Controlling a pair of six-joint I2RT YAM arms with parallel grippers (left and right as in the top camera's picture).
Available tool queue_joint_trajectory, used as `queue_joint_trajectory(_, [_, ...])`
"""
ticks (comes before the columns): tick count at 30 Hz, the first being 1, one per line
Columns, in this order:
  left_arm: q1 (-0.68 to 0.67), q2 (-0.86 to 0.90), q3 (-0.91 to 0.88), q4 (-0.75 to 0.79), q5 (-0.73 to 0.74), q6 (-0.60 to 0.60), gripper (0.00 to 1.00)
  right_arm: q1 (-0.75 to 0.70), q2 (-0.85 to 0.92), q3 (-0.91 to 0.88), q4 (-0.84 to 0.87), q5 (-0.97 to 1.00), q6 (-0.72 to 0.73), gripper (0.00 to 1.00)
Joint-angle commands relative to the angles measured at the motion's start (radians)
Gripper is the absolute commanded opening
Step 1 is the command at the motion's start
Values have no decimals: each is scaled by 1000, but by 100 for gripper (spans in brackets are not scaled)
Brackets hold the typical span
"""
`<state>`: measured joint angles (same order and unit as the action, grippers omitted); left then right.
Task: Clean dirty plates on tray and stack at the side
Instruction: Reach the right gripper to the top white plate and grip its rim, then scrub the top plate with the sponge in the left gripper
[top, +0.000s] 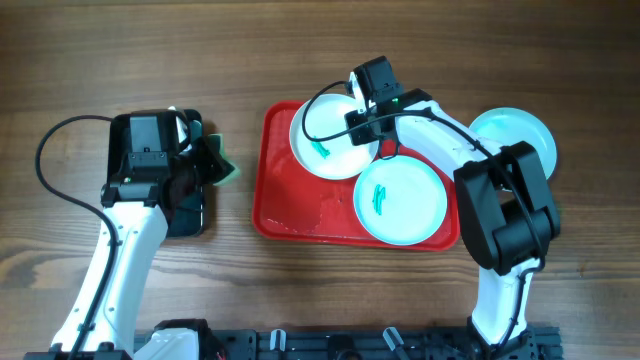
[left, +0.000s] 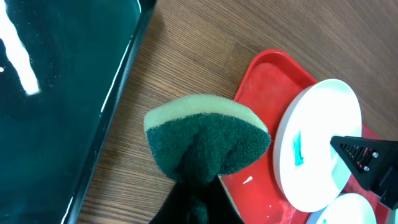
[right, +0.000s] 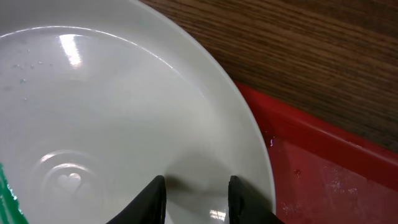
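Bench: wood-grain, carrying large red rectangular plastic tray.
My left end effector: pinching green scouring sponge.
My right end effector: narrowly parted above round white plate.

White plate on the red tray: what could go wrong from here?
The right gripper stands only partly open at the rim of the white plate. The plate looks wet and glossy, so a pinch there may slip. Lifting it could also nudge the other white plate right beside it on the tray.
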<state>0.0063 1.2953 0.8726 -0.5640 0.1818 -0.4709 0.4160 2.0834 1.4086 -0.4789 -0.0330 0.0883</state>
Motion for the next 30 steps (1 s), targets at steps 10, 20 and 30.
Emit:
queue_joint_trajectory(10, [-11, 3, -3, 7, 11, 24, 4, -41, -83, 102, -119, 142, -8, 61])
queue_joint_trajectory(20, [-11, 3, -3, 7, 12, 23, 4, -53, 66, 69, -77, -42, 23, 27])
queue_joint_trajectory(30, [-85, 3, -3, 16, 64, 23, 4, 55, 66, 69, -209, -148, 148, 5])
